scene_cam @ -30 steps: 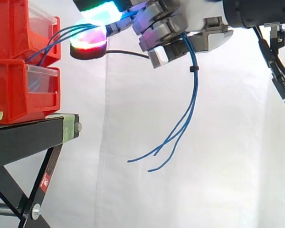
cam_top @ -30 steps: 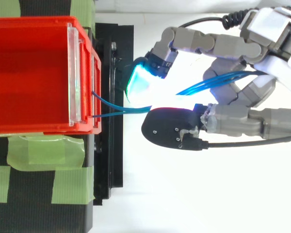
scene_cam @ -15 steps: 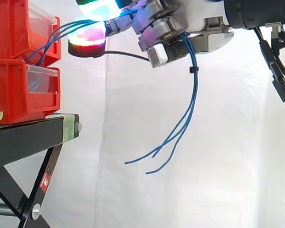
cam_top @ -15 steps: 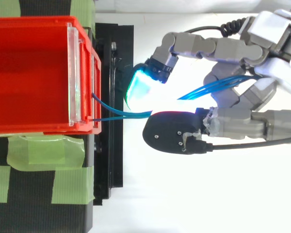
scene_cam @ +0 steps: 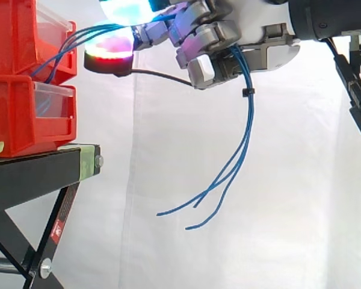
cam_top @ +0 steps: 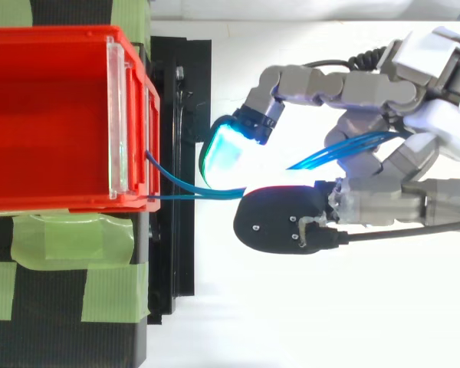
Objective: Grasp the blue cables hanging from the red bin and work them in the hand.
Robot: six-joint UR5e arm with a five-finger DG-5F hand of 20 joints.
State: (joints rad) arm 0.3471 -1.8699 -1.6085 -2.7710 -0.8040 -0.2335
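Observation:
Several blue cables [scene_cam: 248, 123] come out of the front of the lower red bin and run across to my hand [scene_cam: 228, 39]. The hand's fingers are curled round the bundle, so it is shut on the cables. Below the hand the cables hang free, held together by a small black tie, and their loose ends curve left in mid-air. From above, the cables [cam_top: 185, 189] cross the gap between the bin [cam_top: 54, 115] and the hand [cam_top: 383, 165]. A cyan glowing fingertip [cam_top: 226, 149] and a dark pad with a red glow [scene_cam: 111, 51] flank the strands near the bin.
A second red bin [scene_cam: 24, 114] sits on top of the first on the black stand [scene_cam: 42, 174]. Green tape [cam_top: 69, 238] marks the stand's top. A white curtain hangs behind. Open air lies below and right of the hand.
The hand has shifted slightly right, away from the bin, keeping its hold. The cables' loose ends have dropped a little lower and swung left.

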